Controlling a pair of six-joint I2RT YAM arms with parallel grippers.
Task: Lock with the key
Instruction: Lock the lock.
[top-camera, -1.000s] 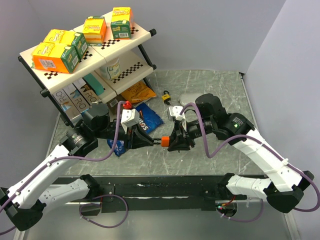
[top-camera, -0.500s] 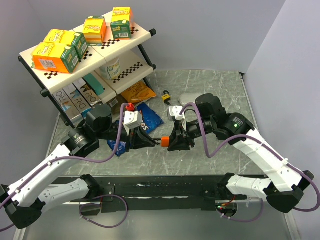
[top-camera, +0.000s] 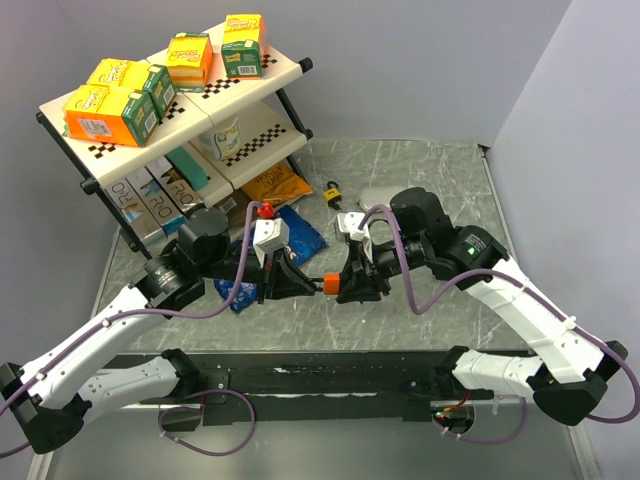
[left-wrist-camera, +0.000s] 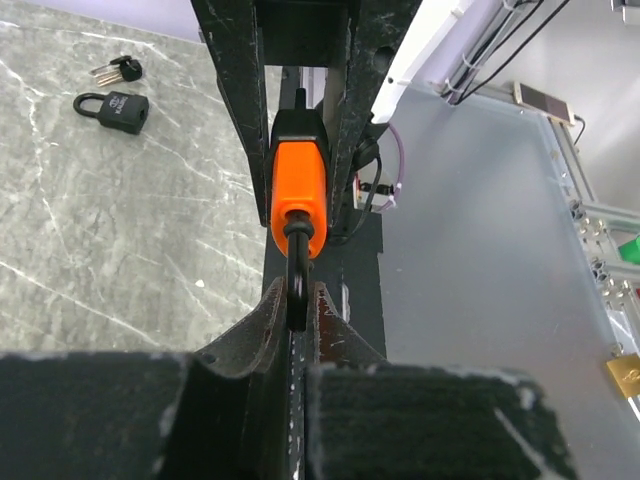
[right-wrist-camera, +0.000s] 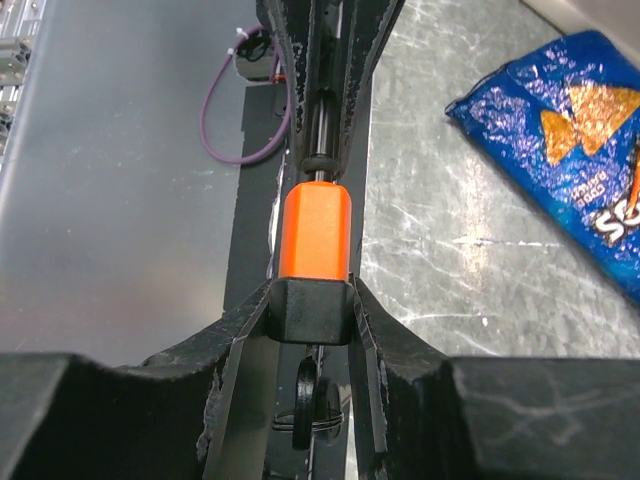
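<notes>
Key bunch (left-wrist-camera: 120, 70) lies untouched at upper left, beside the black padlock (left-wrist-camera: 115, 108). Left gripper (left-wrist-camera: 297, 300), jaws nearly together, pinches the shackle (left-wrist-camera: 297, 270) of the orange padlock (left-wrist-camera: 299, 195). The right gripper (right-wrist-camera: 312, 300), jaws half spread, clamps its body, likely bracing it.

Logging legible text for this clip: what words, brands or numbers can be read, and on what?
"RO": white cartons low in the rack, rest hidden.
Blue chip bag: lettering cut off, only partly readable.
Orange and green boxes, black padlock: print too small to read.
</notes>
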